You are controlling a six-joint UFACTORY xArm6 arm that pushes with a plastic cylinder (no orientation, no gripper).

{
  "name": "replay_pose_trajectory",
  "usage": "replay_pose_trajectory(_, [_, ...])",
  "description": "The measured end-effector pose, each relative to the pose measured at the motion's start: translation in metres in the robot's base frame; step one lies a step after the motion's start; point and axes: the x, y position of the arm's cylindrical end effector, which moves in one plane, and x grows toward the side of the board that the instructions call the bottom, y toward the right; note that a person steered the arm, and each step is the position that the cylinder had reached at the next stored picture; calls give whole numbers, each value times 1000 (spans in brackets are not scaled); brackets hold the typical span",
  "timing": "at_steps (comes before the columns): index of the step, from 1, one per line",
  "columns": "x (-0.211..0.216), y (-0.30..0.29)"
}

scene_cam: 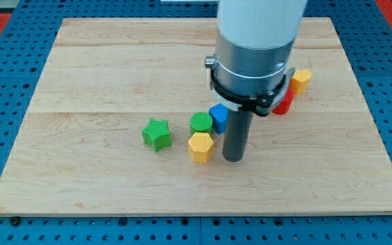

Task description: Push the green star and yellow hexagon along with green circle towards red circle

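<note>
Six small blocks sit on our wooden board, which lies on a blue pegboard surface. Going from the view's left, we first meet the green star, alone on bare wood, a little left of the board's middle and near the others but not touching them. Next comes a tight cluster: the yellow hexagon lies lowest, with the green circle just above it, the two seeming to touch. Right beside the green circle, at its upper right, is a blue block; part of it is hidden behind our rod, so we cannot make out its shape for sure.

Our tip rests on the board just to the right of the yellow hexagon, with a narrow strip of wood showing between them. The rod rises from there into the wide grey and white arm body, which covers the upper middle of the view. We carry no jaws, only this plain rod, so nothing is clamped.

Further right, mostly hidden behind the arm's dark collar, is a red block, probably the red circle, though too little shows to be certain. Touching it at the upper right is a second yellow block, near the board's right edge and well apart from the cluster.
</note>
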Motion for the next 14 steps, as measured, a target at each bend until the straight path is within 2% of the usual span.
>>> replay_pose_trajectory(3, [-5,-62])
replay_pose_trajectory(4, [40,-76])
replay_pose_trajectory(5, [53,-123])
replay_pose_trajectory(6, [15,-185])
replay_pose_trajectory(7, [-31,-179])
replay_pose_trajectory(9, [-26,-141])
replay_pose_trajectory(14, [-23,-3])
